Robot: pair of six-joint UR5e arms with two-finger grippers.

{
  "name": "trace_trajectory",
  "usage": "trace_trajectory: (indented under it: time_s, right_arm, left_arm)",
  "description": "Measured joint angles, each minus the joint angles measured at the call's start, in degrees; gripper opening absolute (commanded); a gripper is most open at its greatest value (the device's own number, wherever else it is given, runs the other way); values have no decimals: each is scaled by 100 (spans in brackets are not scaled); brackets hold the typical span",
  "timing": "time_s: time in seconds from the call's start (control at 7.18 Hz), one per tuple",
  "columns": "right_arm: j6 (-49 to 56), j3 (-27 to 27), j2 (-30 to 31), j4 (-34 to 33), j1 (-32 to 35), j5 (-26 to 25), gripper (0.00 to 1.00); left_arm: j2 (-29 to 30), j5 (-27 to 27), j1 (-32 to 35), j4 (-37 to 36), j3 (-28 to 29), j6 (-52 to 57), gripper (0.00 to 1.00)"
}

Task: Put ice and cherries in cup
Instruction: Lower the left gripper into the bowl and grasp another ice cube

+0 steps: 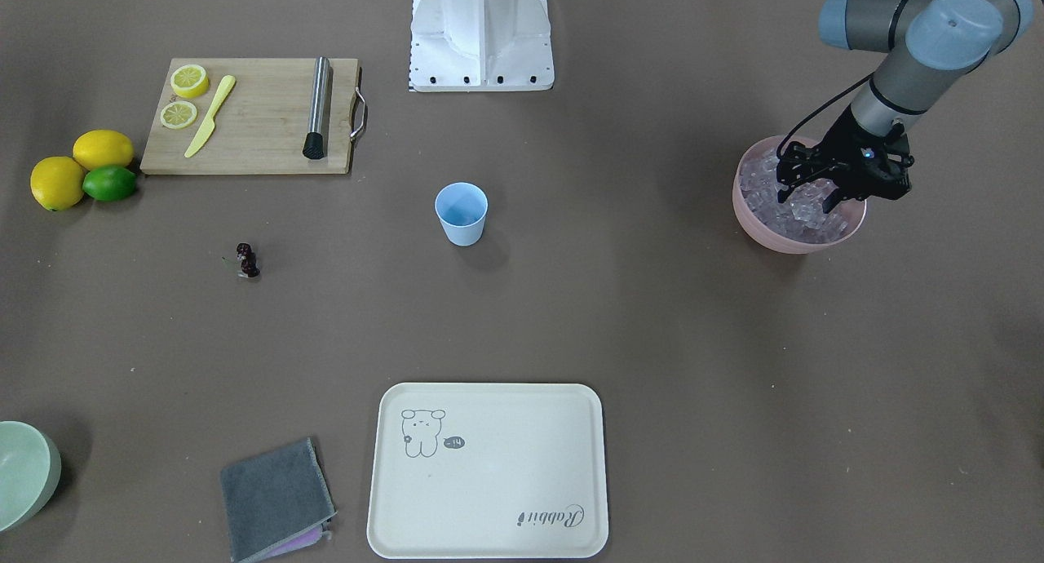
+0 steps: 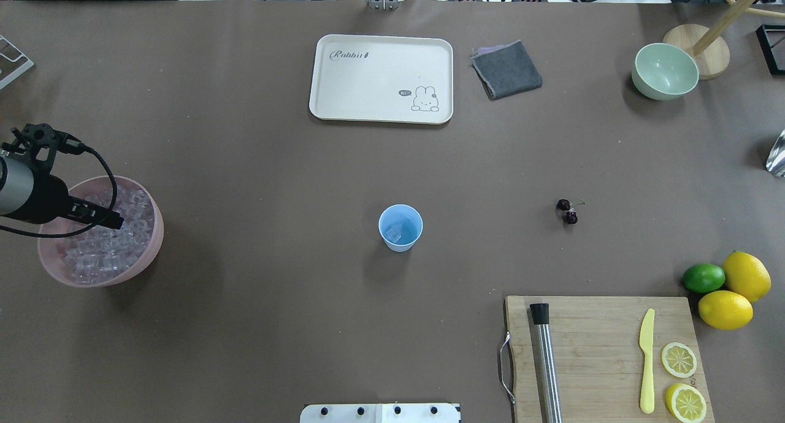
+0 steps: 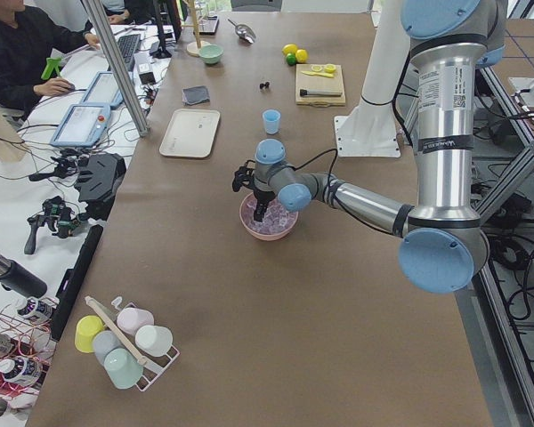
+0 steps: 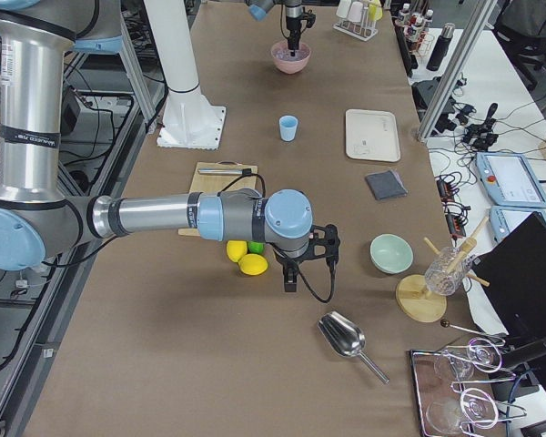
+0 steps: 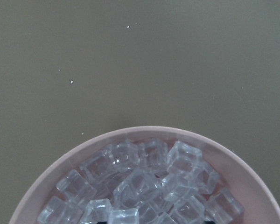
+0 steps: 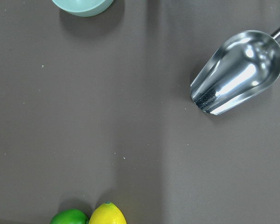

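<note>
The light blue cup (image 1: 462,212) (image 2: 400,227) stands upright mid-table, and in the overhead view one ice cube (image 2: 392,232) lies in its bottom. Dark cherries (image 1: 246,260) (image 2: 567,211) lie on the table apart from it. At the table's left end a pink bowl (image 1: 763,228) (image 2: 147,251) holds a heap of ice (image 1: 803,216) (image 5: 140,182). My left gripper (image 1: 807,200) points down into that heap, fingers spread open among the cubes. My right gripper (image 4: 289,282) hangs over bare table beside the lemons; it is open.
A cutting board (image 2: 601,349) carries lemon slices, a yellow knife and a steel muddler. Two lemons and a lime (image 2: 704,278) lie beside it. A cream tray (image 2: 381,78), a grey cloth (image 2: 506,69), a pale green bowl (image 2: 665,71) and a metal scoop (image 6: 238,74) are around.
</note>
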State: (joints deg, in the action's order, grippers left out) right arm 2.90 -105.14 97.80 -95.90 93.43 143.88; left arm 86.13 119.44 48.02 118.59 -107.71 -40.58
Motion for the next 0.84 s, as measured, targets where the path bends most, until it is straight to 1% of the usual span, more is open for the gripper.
trace_trajectory:
  time_s: [0.28, 0.42, 0.56, 0.7, 0.84]
  right_arm:
    - [-6, -10, -23, 1, 0, 2, 100]
    - [-8, -15, -41, 1, 0, 5, 100]
    - [-11, -28, -52, 1, 0, 8, 100]
    - [-15, -45, -56, 1, 0, 11, 100]
    - [-17, -59, -58, 1, 0, 15, 100]
  left_arm:
    - [-18, 0, -2, 5, 65, 116, 74]
    - [-22, 0, -2, 6, 89, 156, 69]
    - [-20, 2, -2, 6, 102, 178, 58]
    - [-19, 6, 2, 6, 104, 186, 44]
    - [-22, 8, 5, 7, 103, 192, 36]
